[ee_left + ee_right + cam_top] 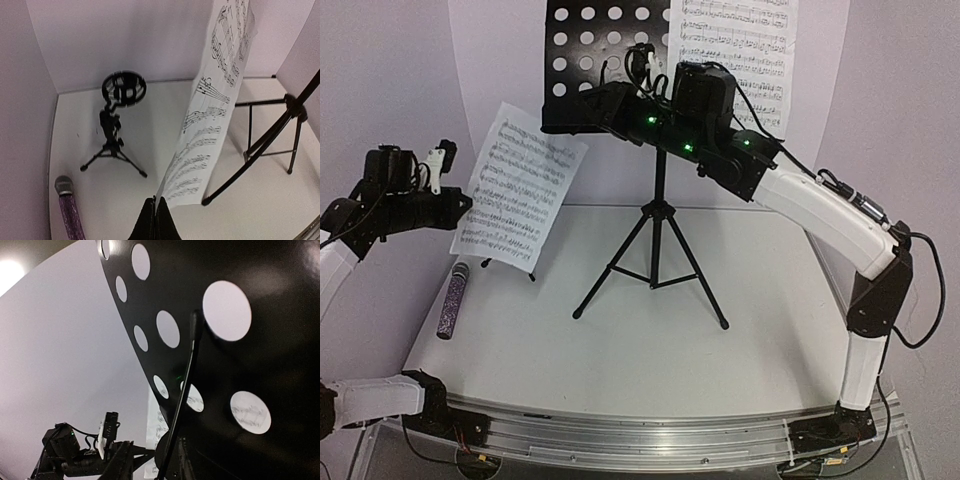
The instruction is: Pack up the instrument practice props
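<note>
One white table [650, 350]. On it is one tall black music stand [660, 200], tripod legs spread about mid-table, perforated desk up top. Two sheet-music pages. One page on the desk [735, 50] sits at its right side, with its top cut off by the frame. One loose page [515, 190] hangs in the air over the table's left part. One small mic stand [115, 125] on its own little tripod is near the back-left corner, ring clip on top. One purple glitter microphone [452, 300] lies flat by the left edge, grey head pointing toward the back.

Left gripper [155, 222]: fingers pressed together, pinching the loose page at its edge. Right gripper [588, 101] is up at the lower-left corner of the music stand's desk. Its wrist view is basically all black plate and holes, but the jaws are partly open. From above, the loose page hides nearly all of the mic stand, only the feet poke out.
</note>
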